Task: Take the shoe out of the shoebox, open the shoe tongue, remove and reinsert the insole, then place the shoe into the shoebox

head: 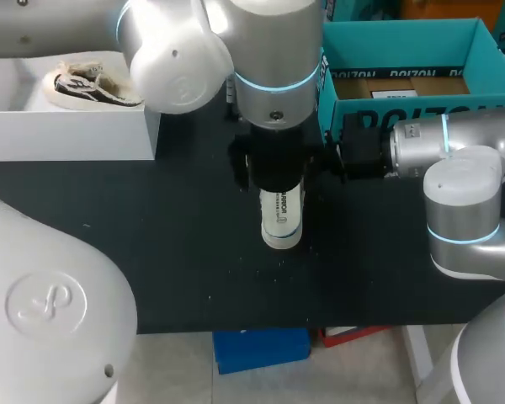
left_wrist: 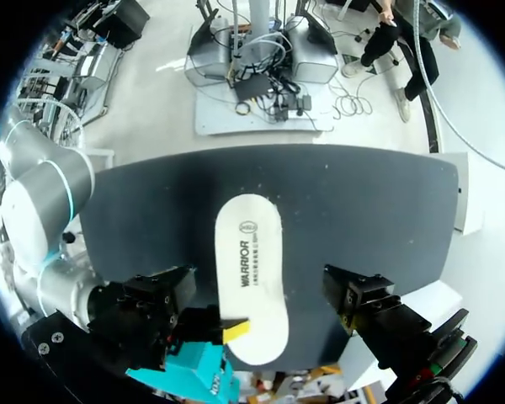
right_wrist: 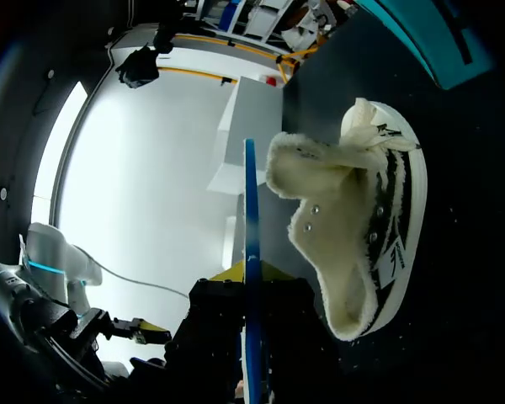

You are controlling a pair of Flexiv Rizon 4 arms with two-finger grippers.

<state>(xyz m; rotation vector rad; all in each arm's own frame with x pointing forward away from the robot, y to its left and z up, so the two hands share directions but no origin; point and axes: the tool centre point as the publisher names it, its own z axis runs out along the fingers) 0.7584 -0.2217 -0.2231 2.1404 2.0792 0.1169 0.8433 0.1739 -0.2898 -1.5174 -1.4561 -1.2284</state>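
- The black table fills the middle of the head view, a matt, dark surface with a few pale specks.
- The white insole is held lengthwise in the air over the table's middle, printed side up. Its near end is free. In the head view its far end is hidden under the left arm.
- The left gripper hangs directly above the insole. Its fingers are spread wide, one to each side of the insole and clear of it.
- The right arm comes in from the right, low over the table.
- The right gripper has its fingers clamped on the insole's far end. In the left wrist view one yellow tip lies on top of that end. In the right wrist view the insole shows edge-on, as a thin blue line running out from between the fingers.
- The shoe stands on its white sole on the table, ahead of the right gripper and below the insole. Its fleece-lined opening is spread wide and its black-and-white striped side shows. In the head view the left arm covers it.
- The teal shoebox stands open at the far right, with its brown cardboard floor showing.
- A white box stands at the far left, and another shoe of the same kind sits inside it.
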